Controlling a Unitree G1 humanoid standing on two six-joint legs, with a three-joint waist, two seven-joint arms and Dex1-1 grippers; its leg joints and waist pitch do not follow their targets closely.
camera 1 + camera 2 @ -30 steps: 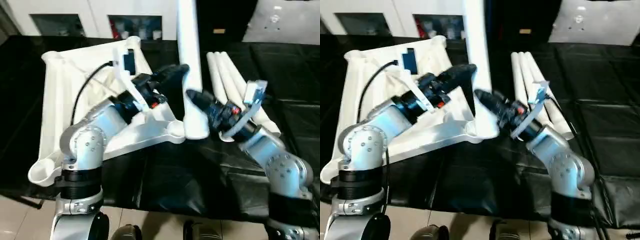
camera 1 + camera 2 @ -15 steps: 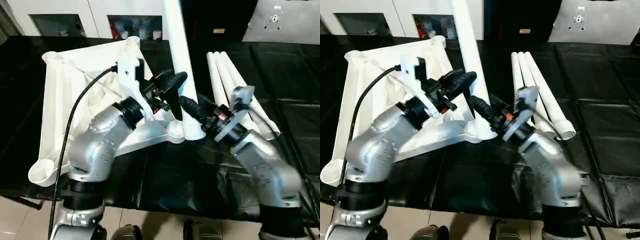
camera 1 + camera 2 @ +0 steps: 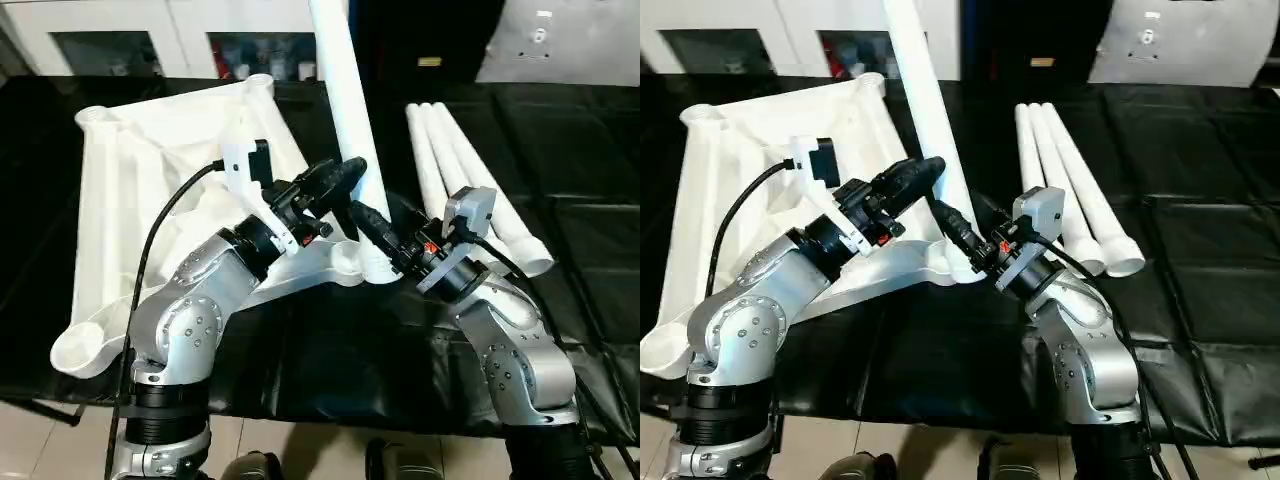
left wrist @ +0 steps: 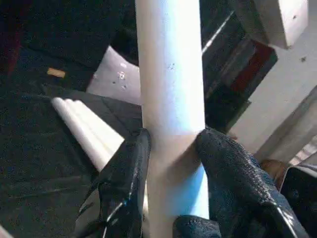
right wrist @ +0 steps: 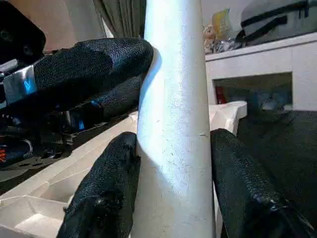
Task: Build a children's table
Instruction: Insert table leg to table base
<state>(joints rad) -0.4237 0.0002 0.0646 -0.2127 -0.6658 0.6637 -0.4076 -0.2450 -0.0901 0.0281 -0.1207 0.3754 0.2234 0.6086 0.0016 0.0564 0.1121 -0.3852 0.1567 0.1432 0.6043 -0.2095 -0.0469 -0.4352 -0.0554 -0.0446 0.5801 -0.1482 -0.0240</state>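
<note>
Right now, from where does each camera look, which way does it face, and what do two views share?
Left and right eye views: on the head, looking forward and down at the table top, both silver forearms showing.
Left wrist view: along the left gripper, clamped on the upright leg.
Right wrist view: along the right gripper, clamped lower on that leg.
Shared: both wrist views show the same leg; the right one also catches the left gripper.

A black sheet covers the surface (image 3: 590, 130). White cupboards (image 3: 190, 35) stand far behind it. The floor (image 3: 30, 450) near us is pale.
</note>
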